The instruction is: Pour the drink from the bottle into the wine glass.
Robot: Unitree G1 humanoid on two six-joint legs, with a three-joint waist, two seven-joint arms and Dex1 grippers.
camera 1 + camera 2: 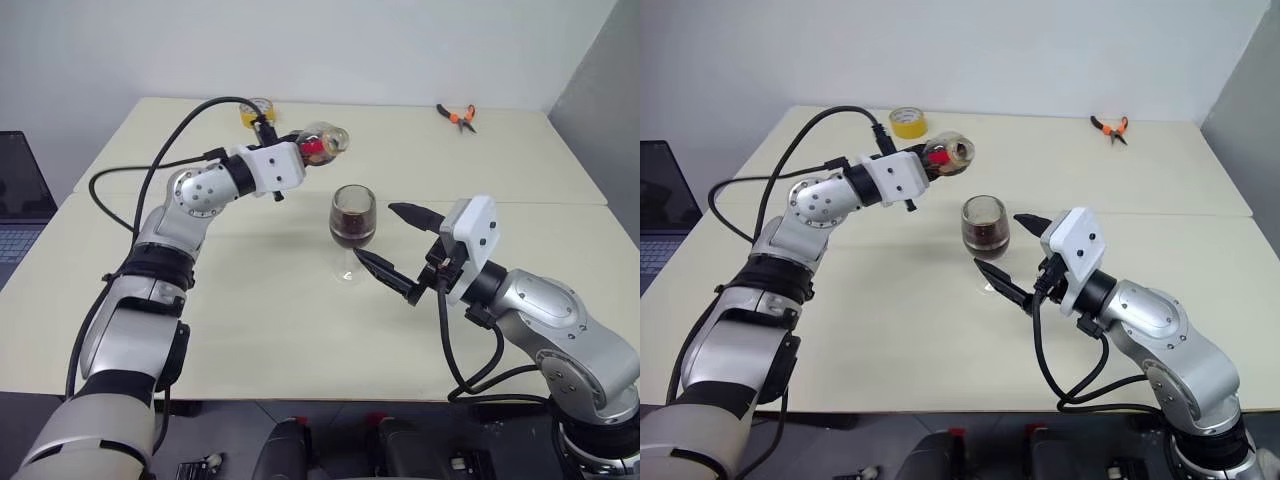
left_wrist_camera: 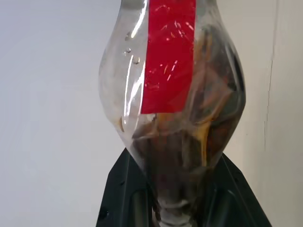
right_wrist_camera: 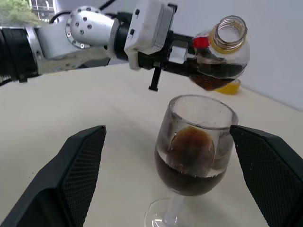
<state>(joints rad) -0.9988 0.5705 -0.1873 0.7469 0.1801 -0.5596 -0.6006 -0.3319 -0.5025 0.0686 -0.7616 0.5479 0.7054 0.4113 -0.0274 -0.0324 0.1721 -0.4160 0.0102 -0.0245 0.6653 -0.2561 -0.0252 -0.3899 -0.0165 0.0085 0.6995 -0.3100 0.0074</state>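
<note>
The bench [image 1: 250,330] carries the wine glass [image 1: 353,222], which serves as the marker for everything else. The left claw [image 1: 930,160] is clamped on the bottle [image 1: 948,152], holding it on its side in the air, up and beyond the glass toward the robot's left, clear of the rim. The right claw [image 1: 395,250] stands wide open by the glass: one finger stops just short of the bowl and the other lies low by the foot, and neither visibly touches it.

The drink [image 3: 187,175] fills the lower part of the bowl, and only a little dark liquid remains in the bottle. The pour looks almost finished. To end it well, the mouth should sit directly above the bowl before any further tipping, because from where it hangs now a late dribble could fall on the bench. The open right claw is best kept from nudging the thin stem.

The right wrist view faces the bottle's uncapped mouth [image 3: 229,32] and shows froth on the inside of the bowl. The left wrist view shows the red label [image 2: 169,54] and brown residue on the crumpled wall. The head views take in the yellow tape roll [image 1: 907,122] and the orange pliers [image 1: 1110,127], both well beyond the glass at the far edge.
</note>
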